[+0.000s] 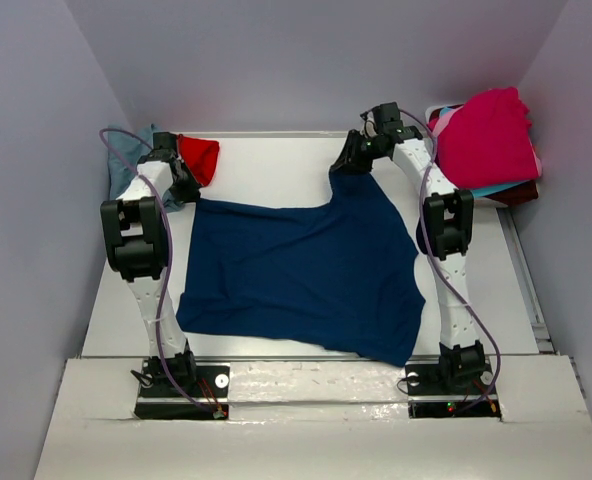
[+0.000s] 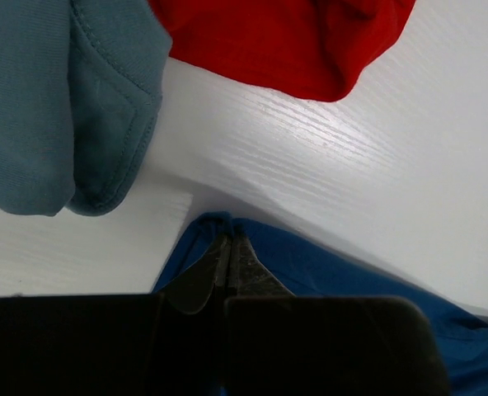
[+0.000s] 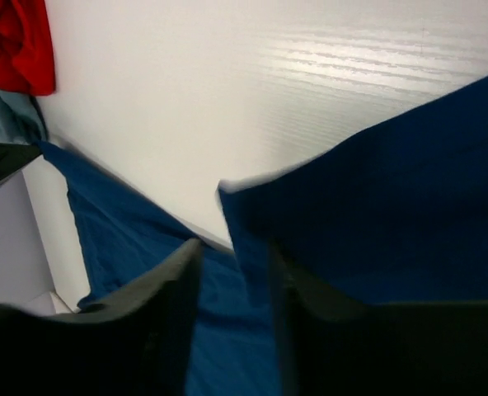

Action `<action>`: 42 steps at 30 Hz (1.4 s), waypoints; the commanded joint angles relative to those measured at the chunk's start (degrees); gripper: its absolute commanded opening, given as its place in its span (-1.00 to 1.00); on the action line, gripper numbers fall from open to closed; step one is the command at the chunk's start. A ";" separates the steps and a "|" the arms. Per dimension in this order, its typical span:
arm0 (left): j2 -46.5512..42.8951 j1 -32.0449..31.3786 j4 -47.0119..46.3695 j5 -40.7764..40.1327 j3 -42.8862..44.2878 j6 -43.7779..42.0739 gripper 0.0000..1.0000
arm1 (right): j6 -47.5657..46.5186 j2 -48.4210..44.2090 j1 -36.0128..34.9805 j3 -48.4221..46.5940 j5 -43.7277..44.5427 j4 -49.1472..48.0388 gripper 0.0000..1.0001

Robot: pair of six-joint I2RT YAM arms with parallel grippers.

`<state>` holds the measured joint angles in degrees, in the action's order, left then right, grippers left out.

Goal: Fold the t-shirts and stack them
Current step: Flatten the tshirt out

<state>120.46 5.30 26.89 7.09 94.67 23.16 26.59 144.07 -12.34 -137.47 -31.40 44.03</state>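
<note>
- While the navy cloth t-shirt [image 1: 296, 270] is clamped by the left end effector [image 2: 227, 247], its far edge should be laid flat.
- The parted right end effector [image 3: 232, 256] should be lifted clear.

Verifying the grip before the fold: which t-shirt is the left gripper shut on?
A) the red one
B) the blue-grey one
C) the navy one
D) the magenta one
C: in the left wrist view the left gripper is shut on a corner of the navy t-shirt, while the red t-shirt and the blue-grey t-shirt lie apart from it on the table.
</note>
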 commanded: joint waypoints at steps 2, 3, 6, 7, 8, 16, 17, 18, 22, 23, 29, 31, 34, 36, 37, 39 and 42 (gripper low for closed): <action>-0.41 0.41 1.85 -0.94 3.50 -1.01 -0.89 | -1.19 0.87 0.39 -2.02 0.27 -2.29 0.35; -0.23 0.41 2.02 -0.85 3.59 -1.01 -0.89 | -1.28 0.43 0.39 -1.75 1.24 -2.11 0.48; -0.14 0.41 2.11 -0.94 3.59 -1.01 -0.89 | -1.45 -1.85 0.39 -0.08 4.67 -1.41 0.56; -0.14 0.41 2.11 -0.94 3.59 -1.01 -0.89 | -1.37 -2.38 0.39 0.27 5.37 -1.14 0.57; -0.14 0.41 1.93 -0.94 3.50 -0.92 -0.89 | -1.28 -3.09 0.39 0.71 6.69 -1.05 0.57; 1.53 0.41 1.23 -1.03 4.38 -0.92 -0.88 | -0.84 -10.64 0.39 10.97 8.46 -2.63 0.54; 1.70 0.41 0.80 -0.94 4.38 -0.92 -0.88 | -0.92 -11.35 0.39 12.30 8.28 -3.07 0.54; 1.79 0.41 0.36 -0.94 4.21 -1.01 -0.88 | -1.01 -12.05 0.39 13.62 8.20 -3.42 0.53; 1.88 0.41 -2.89 -0.76 3.41 -1.27 -0.75 | -1.28 -15.66 0.39 21.25 8.81 -5.35 0.52; 1.88 0.41 -3.42 -0.68 3.41 -1.36 -0.74 | -1.36 -16.27 0.39 22.15 8.90 -5.45 0.52; 2.49 0.41 -7.12 1.25 4.64 -1.62 -0.68 | -1.80 -19.79 0.39 26.46 9.77 -5.89 0.52; 3.02 0.41 -8.08 1.96 5.70 -1.71 -0.73 | -1.80 -20.58 0.39 27.34 9.78 -5.71 0.51; 4.16 0.41 -8.61 2.66 7.45 -2.06 -0.84 | -1.89 -21.46 0.39 28.83 9.95 -5.62 0.50; 4.69 0.41 -8.70 2.84 8.07 -2.15 -0.88 | -1.89 -22.34 0.39 29.71 10.21 -5.80 0.50; 5.30 0.41 -8.79 3.10 8.68 -2.33 -0.88 | -1.98 -22.60 0.39 30.59 10.48 -5.80 0.50; 5.92 0.41 -9.14 3.72 9.21 -2.33 -0.88 | -2.07 -23.31 0.39 31.21 10.83 -5.80 0.50; 6.62 0.41 -9.14 4.24 9.48 -2.06 -0.81 | -1.81 -23.83 0.39 32.52 11.62 -5.97 0.50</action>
<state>126.72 5.37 19.46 10.07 101.47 21.87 25.28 124.29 -12.34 -106.28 -21.26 40.14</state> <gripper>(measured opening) 0.069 0.751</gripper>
